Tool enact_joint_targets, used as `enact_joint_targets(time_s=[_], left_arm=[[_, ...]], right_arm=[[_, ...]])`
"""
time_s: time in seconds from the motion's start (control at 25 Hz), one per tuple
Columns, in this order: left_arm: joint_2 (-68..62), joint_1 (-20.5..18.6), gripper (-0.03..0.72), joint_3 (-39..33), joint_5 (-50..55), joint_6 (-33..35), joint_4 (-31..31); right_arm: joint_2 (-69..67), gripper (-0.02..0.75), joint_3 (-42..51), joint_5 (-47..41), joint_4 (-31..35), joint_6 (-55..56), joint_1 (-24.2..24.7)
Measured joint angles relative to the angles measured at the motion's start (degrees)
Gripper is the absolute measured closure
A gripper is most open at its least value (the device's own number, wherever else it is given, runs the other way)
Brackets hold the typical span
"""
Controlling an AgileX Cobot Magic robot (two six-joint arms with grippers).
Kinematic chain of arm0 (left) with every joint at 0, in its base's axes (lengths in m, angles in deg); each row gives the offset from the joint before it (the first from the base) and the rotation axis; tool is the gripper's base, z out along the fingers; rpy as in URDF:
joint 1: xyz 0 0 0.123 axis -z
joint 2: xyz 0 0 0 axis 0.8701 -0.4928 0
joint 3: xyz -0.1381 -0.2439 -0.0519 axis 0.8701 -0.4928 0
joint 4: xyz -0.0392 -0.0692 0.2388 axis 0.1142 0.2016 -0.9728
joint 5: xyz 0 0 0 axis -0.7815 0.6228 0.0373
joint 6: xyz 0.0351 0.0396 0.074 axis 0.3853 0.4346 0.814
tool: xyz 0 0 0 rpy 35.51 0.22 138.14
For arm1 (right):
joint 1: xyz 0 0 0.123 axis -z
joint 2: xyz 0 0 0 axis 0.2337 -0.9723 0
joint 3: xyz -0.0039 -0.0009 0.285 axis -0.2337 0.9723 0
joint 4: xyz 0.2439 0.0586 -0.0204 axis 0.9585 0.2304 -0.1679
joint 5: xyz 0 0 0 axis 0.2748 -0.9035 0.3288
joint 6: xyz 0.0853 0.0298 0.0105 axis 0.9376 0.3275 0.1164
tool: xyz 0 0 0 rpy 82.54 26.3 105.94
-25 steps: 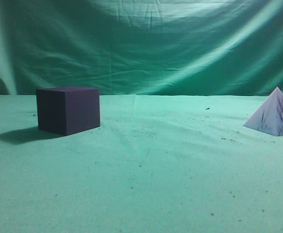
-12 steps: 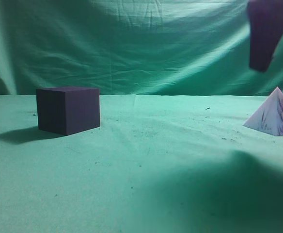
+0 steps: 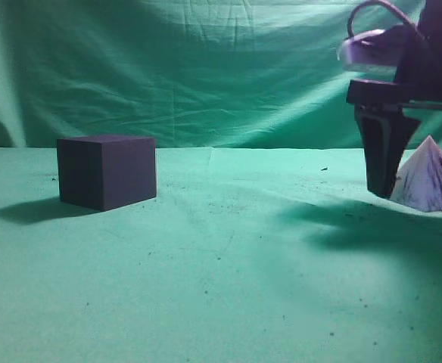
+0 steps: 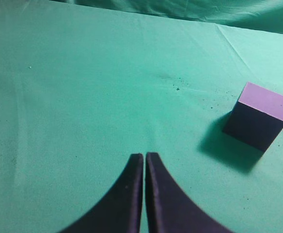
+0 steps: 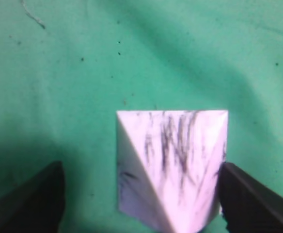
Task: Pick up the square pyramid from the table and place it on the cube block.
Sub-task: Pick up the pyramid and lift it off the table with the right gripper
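The square pyramid (image 3: 431, 181), white with dark grey streaks, stands on the green table (image 3: 228, 265) at the far right. My right gripper (image 3: 418, 178) is open and straddles it, one finger at its left side and the other at the frame's right edge. In the right wrist view the pyramid (image 5: 175, 165) sits between the two dark fingers (image 5: 141, 194), close to the right one. The dark purple cube block (image 3: 106, 171) stands at the left. In the left wrist view the cube (image 4: 258, 115) lies to the right, well apart from my shut, empty left gripper (image 4: 144, 156).
A wrinkled green cloth backdrop (image 3: 206, 68) hangs behind the table. Small dark crumbs (image 3: 324, 169) speckle the cloth. The right arm's shadow (image 3: 372, 227) falls on the table in front of the pyramid.
The right arm has come down from the upper right into view, and its open gripper now sits around the pyramid. The cube and pyramid have not moved.
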Motion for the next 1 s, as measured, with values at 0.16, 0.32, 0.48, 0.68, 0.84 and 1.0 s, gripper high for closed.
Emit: enact_joint_targets(time_s=[0.16,0.32,0.48,0.68,0.84,1.0], left_arm=[[0.0,0.0,0.688,0.0,0.0,0.0,0.0],[0.0,0.0,0.688,0.0,0.0,0.0,0.0],[0.0,0.0,0.688,0.0,0.0,0.0,-0.1],[0.0,0.0,0.688,0.0,0.0,0.0,-0.1],[0.0,0.0,0.688,0.0,0.0,0.0,-0.1],[0.0,0.0,0.688,0.0,0.0,0.0,-0.1]], right_arm=[[-1.6,0.203,-0.3,0.1,-0.9,0.0,0.6],[-1.8,0.293,-0.5,0.1,-2.4,0.0,0.8],[-1.8,0.339,-0.8,-0.6,-2.5,0.1,1.0],[-2.4,0.339,-3.8,-4.4,-2.8,0.2,1.1],[-0.9,0.339,-11.9,-10.5,-2.8,0.2,0.6],[0.3,0.339,-23.3,-19.5,-2.8,0.2,-3.7]])
